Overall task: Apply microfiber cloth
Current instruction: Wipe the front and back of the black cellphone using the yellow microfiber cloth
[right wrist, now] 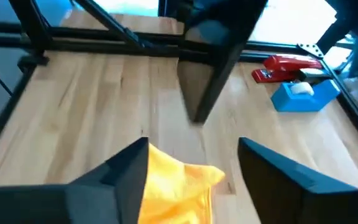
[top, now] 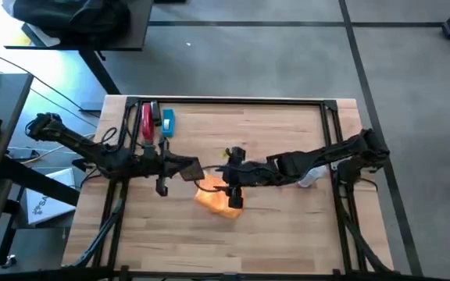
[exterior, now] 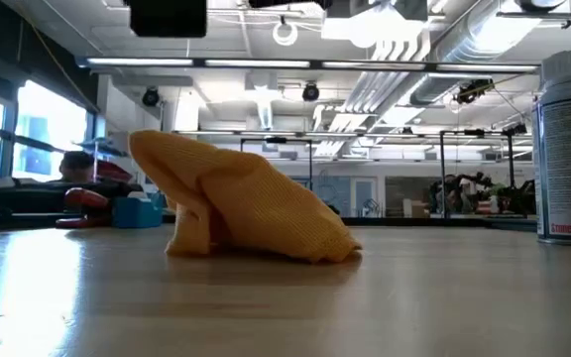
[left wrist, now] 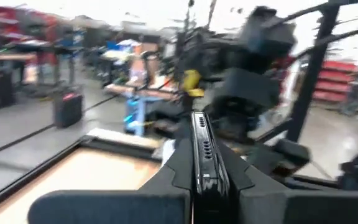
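We see the microfiber cloth (top: 216,197) lying crumpled mid-desk (top: 287,226), released. Our right end effector (right wrist: 191,163) hovers just above it, fingers spread. The left end effector (left wrist: 199,163) clamps a black phone (left wrist: 202,149) edge-on — seemingly presented for wiping.

— What sort of place?
— A workshop or robotics lab. Exposed ceiling ducts (exterior: 464,50) and strip lights overhead, bare concrete floor (top: 272,62) at twelve o'clock of the wooden surface (top: 272,226), cluttered workbenches (left wrist: 135,81) beyond.
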Available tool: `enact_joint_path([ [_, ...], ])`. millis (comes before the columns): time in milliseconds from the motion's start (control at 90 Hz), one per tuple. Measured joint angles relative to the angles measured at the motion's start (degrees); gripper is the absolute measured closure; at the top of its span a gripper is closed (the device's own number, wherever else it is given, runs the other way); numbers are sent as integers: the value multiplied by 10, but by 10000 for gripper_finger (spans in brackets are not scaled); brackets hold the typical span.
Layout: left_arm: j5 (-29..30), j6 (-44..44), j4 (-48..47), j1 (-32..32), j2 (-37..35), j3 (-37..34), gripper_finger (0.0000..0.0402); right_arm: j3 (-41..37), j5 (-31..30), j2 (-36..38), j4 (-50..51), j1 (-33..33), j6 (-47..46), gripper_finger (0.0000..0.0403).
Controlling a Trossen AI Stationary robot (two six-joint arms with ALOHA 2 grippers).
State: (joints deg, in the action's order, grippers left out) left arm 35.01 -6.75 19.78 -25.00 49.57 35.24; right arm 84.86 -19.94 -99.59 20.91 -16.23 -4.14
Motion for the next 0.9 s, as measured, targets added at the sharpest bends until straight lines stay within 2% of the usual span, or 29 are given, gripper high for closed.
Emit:
enact_joint_path([
  [133,20,-37,-39,-7,-18,-1,397,-59,-4,-21,-63,-17,-11,162],
  [300,19,-89,23,-4,-31,-71,397,-116,16,-67,-174,-32,-27,162],
  [467,-15,-133,149,11,-47,-176,397,-122,16,-111,-186,-36,-36,162],
  [622,-81,-131,230,40,-47,-241,397,-107,17,-164,-195,-49,-63,162],
  [700,-103,-132,239,52,-47,-253,397,-101,1,-186,-192,-56,-75,162],
  [800,-105,-144,233,59,-46,-260,397,-96,-26,-198,-189,-58,-98,169],
  [900,-105,-157,233,59,-45,-260,397,-95,-52,-200,-168,-55,-122,200],
])
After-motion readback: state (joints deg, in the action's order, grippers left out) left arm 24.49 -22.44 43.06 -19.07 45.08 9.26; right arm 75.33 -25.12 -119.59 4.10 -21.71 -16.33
